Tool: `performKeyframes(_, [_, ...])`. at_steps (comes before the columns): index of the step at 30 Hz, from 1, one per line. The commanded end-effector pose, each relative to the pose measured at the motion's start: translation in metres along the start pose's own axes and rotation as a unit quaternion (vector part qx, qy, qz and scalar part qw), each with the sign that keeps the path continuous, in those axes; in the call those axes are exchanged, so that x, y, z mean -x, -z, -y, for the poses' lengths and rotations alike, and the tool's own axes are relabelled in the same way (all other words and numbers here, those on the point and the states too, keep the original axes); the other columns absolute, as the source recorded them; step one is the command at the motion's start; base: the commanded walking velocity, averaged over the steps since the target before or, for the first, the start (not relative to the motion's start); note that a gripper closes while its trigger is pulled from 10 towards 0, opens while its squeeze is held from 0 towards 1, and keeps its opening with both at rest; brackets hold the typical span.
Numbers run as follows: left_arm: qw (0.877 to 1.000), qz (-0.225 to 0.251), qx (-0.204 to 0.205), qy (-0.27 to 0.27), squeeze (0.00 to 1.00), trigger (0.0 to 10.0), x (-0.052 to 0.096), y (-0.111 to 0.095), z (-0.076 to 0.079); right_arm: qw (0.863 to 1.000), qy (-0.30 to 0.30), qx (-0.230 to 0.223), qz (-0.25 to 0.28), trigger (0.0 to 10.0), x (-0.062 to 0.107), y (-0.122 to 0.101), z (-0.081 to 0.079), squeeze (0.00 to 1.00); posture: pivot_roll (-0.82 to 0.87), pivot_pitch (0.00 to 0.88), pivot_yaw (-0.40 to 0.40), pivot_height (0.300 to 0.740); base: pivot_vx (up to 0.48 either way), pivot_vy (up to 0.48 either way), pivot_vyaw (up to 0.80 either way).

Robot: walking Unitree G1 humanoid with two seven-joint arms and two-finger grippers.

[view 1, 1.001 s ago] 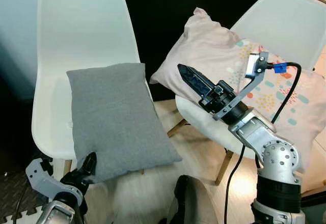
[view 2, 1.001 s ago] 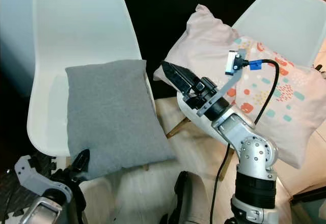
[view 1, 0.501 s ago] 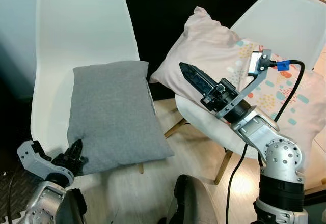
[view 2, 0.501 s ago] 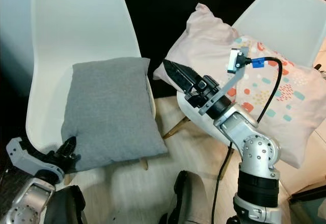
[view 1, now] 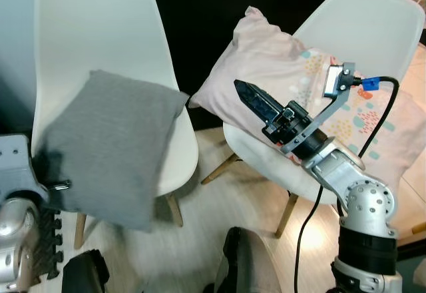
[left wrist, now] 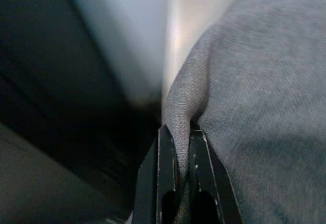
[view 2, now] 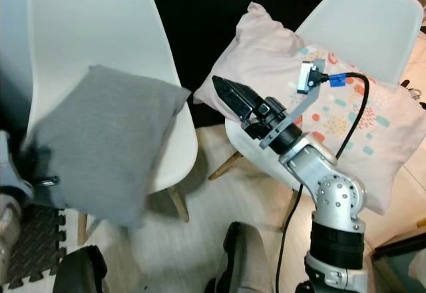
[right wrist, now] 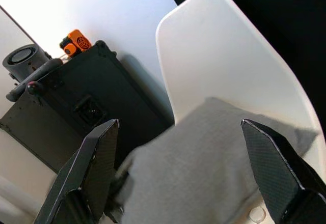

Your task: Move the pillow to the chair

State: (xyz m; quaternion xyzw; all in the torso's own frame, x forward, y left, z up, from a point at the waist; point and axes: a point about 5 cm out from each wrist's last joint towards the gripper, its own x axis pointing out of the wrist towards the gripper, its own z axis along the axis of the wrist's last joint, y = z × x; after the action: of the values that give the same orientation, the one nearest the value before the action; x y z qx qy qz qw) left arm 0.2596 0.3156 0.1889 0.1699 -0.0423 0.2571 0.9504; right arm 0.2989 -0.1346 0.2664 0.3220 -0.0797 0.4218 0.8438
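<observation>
A grey pillow (view 1: 106, 146) hangs tilted off the front left of the left white chair (view 1: 100, 26), its upper corner still over the seat. My left gripper (left wrist: 181, 132) is shut on the pillow's edge, the fabric pinched between both black fingers; in the eye views it sits at the pillow's lower left beside my left arm (view 1: 13, 193). My right gripper (view 1: 241, 88) hovers open in mid-air over the right chair, pointing toward the grey pillow and touching nothing. The right white chair (view 1: 373, 20) carries a pale pink pillow (view 1: 266, 53) and a patterned pillow (view 1: 373, 126).
A black case (right wrist: 66, 112) with an orange item on top stands by the wall behind the left chair. A dark foam mat (view 2: 33, 233) lies under that chair's left side. Wooden chair legs (view 1: 219, 166) cross the light floor between the chairs.
The grey pillow has been pulled left and partly off the seat, now tilted and hanging. My left arm rose and moved left with it. The right arm barely moved; the camera shifted slightly.
</observation>
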Motion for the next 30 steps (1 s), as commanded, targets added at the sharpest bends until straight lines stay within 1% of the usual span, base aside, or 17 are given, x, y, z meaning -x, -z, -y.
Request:
performKeyframes(1, [0.997,0.031,-0.069,-0.031,0.0,0.0,-0.001,-0.014,-0.006,1.0,-0.002,-0.003,0.001,10.0,-0.001,0.001,0.001,0.0,-0.06,0.18,-0.184,0.301,0.0,0.0,0.0])
performKeyframes(2, [0.997,0.031,-0.069,-0.031,0.0,0.0,-0.001,-0.014,-0.006,1.0,-0.002,-0.003,0.001,10.0,-0.001,0.001,0.001,0.0,-0.06,0.18,-0.184,0.301,0.0,0.0,0.0])
performKeyframes(3, [0.994,0.032,-0.095,-0.033,0.0,4.9,0.0,-0.012,-0.004,1.0,-0.002,-0.004,0.001,10.0,-0.002,0.002,0.001,0.0,-0.06,0.179,-0.179,0.301,0.0,0.0,0.0])
performKeyframes(4, [0.994,0.032,-0.095,-0.033,0.0,4.9,0.0,-0.012,-0.004,1.0,-0.002,-0.004,0.001,10.0,-0.002,0.002,0.001,0.0,-0.06,0.179,-0.179,0.301,0.0,0.0,0.0])
performKeyframes(5, [0.995,0.021,-0.1,-0.021,0.0,10.0,0.003,-0.004,0.003,1.0,-0.002,-0.004,0.002,10.0,-0.001,0.003,0.001,0.0,-0.06,0.18,-0.175,0.301,0.0,0.0,0.0])
performKeyframes(6, [0.995,0.021,-0.1,-0.021,0.0,10.0,0.003,-0.004,0.003,1.0,-0.002,-0.004,0.002,10.0,-0.001,0.003,0.001,0.0,-0.06,0.18,-0.175,0.301,0.0,0.0,0.0])
performKeyframes(7, [0.996,0.004,-0.084,-0.009,1.0,10.0,0.006,0.006,0.011,1.0,-0.001,-0.004,0.002,10.0,-0.001,0.004,0.001,0.0,-0.06,0.18,-0.172,0.301,0.0,0.0,0.0])
performKeyframes(16, [0.998,-0.006,-0.063,0.009,1.0,10.0,0.008,0.01,0.024,1.0,0.001,-0.004,0.004,10.0,-0.001,0.004,0.001,0.0,-0.06,0.176,-0.168,0.301,0.0,0.0,0.0])
performKeyframes(17, [0.996,-0.004,-0.09,0.011,1.0,10.0,0.006,0.007,0.025,1.0,0.002,-0.004,0.004,10.0,0.0,0.005,0.002,0.0,-0.06,0.174,-0.165,0.301,0.0,0.0,0.0])
performKeyframes(19, [0.996,-0.004,-0.09,0.011,1.0,10.0,0.006,0.007,0.025,1.0,0.002,-0.004,0.004,10.0,0.0,0.005,0.002,0.0,-0.06,0.174,-0.165,0.301,0.0,0.0,0.0])
performKeyframes(20, [0.992,0.008,-0.125,0.0,1.0,10.0,0.002,-0.004,0.019,1.0,0.003,-0.004,0.006,10.0,-0.001,0.005,0.003,0.0,-0.05,0.168,-0.16,0.301,0.0,0.0,0.0])
performKeyframes(23, [0.99,0.046,-0.132,-0.008,1.0,10.0,-0.002,-0.028,0.016,1.0,0.005,-0.005,0.003,10.0,-0.001,0.007,0.004,0.0,-0.04,0.159,-0.158,0.301,0.0,0.0,0.0])
performKeyframes(24, [0.987,0.096,-0.127,-0.008,1.0,10.0,-0.002,-0.058,0.017,1.0,0.011,-0.004,-0.009,10.0,-0.001,0.012,0.006,0.0,-0.04,0.148,-0.154,0.301,0.0,0.0,0.0])
performKeyframes(25, [0.984,0.142,-0.105,0.01,0.7,10.0,0.003,-0.083,0.025,0.999,0.024,0.005,-0.028,10.0,0.001,0.02,0.01,0.0,-0.03,0.138,-0.152,0.301,0.0,0.0,0.0])
performKeyframes(27, [0.981,0.171,-0.089,0.025,0.7,10.0,0.008,-0.097,0.031,0.999,0.033,0.012,-0.041,10.0,0.003,0.025,0.013,0.0,-0.03,0.138,-0.152,0.301,0.0,0.0,0.0])
performKeyframes(28, [0.977,0.193,-0.078,0.043,0.0,10.0,0.016,-0.108,0.041,0.997,0.053,0.017,-0.051,10.0,0.007,0.033,0.02,0.0,-0.03,0.125,-0.149,0.301,0.0,0.0,0.0])
performKeyframes(30, [0.974,0.207,-0.069,0.064,0.0,10.0,0.025,-0.115,0.054,0.995,0.071,0.017,-0.063,10.0,0.013,0.041,0.027,0.0,-0.02,0.118,-0.149,0.306,0.0,0.0,0.0])
